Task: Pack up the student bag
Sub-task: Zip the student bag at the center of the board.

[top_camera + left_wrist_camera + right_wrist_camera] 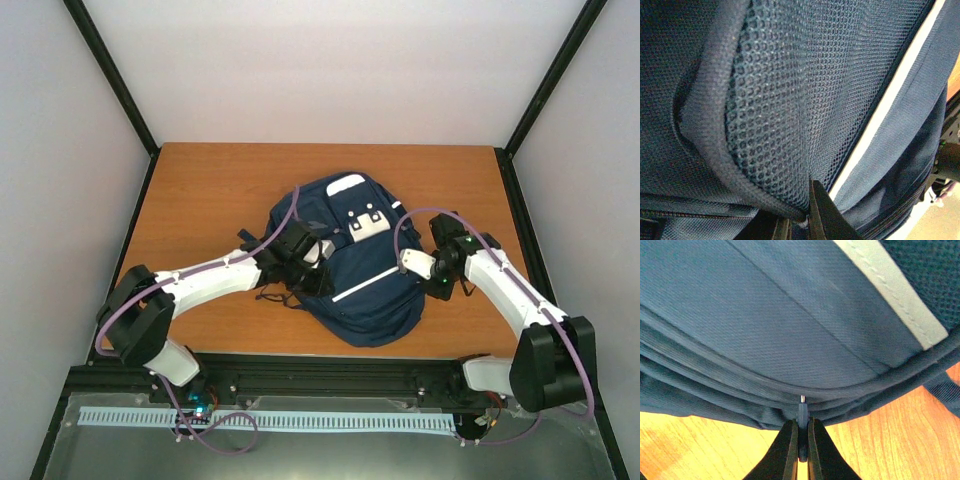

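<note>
The student bag [360, 275], navy with white stripes, lies flat in the middle of the wooden table [200, 190]. My left gripper [305, 262] is at its left side. In the left wrist view the gripper [802, 216] is shut on the bound edge of the bag's mesh pocket [780, 100], beside a white stripe [890, 100]. My right gripper [410, 262] presses against the bag's right side. In the right wrist view the gripper [802, 429] is shut on a small dark zipper pull [802, 414] at the bag's seam [765, 315], just above the table [880, 440].
Dark straps [268, 292] trail from the bag's left side toward the near edge. Black frame posts [110, 70] and white walls enclose the table. A black rail [330, 365] with both arm bases runs along the near edge.
</note>
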Controlling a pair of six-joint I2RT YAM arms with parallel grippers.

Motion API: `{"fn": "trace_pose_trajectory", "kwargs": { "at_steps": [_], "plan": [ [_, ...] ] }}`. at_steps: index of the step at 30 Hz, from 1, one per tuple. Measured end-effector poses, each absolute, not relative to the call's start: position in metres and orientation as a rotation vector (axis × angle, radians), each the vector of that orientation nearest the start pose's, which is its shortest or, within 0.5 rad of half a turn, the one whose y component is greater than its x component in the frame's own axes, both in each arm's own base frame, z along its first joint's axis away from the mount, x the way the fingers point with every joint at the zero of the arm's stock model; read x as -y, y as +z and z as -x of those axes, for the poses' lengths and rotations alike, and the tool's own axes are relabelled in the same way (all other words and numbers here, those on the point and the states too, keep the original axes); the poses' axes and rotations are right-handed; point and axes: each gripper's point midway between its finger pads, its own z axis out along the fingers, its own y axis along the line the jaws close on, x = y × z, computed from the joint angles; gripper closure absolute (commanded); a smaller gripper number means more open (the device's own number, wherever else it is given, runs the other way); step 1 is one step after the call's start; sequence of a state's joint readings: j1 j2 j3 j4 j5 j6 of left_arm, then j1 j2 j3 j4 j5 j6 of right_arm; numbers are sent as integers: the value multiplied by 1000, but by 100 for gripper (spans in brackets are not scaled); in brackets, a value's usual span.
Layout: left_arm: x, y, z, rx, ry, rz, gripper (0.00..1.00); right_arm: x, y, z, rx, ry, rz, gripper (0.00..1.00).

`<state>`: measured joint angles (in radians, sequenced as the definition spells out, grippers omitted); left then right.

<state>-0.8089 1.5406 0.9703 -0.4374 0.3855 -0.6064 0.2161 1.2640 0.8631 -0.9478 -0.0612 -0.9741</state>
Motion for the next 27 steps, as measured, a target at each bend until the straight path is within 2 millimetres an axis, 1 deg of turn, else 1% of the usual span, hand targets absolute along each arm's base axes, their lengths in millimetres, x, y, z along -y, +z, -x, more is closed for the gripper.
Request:
{"fn": "trace_pose_trajectory", "kwargs": {
  "at_steps": [3, 7, 11, 14, 18, 22, 27],
  "plan": [
    [309, 97, -209, -2788, -917, -480, 99, -60, 82, -237, -2414, -34, 1656, 97],
    [302, 93, -206, -2811, -886, -515, 99, -57, 87, -248, -2406, -56, 1649, 97],
    [299, 93, -205, -2807, -876, -551, 99, -56, 92, -260, -2380, -84, 1657, 97],
    [299, 97, -204, -2787, -877, -576, 99, -56, 92, -268, -2369, -92, 1672, 97],
    [298, 103, -204, -2764, -881, -600, 99, -60, 93, -282, -2350, -84, 1684, 97],
    [298, 103, -204, -2757, -879, -611, 99, -67, 96, -297, -2334, -55, 1679, 97],
    [297, 102, -204, -2759, -867, -618, 99, -72, 92, -302, -2331, -18, 1674, 97]
  ]
}}
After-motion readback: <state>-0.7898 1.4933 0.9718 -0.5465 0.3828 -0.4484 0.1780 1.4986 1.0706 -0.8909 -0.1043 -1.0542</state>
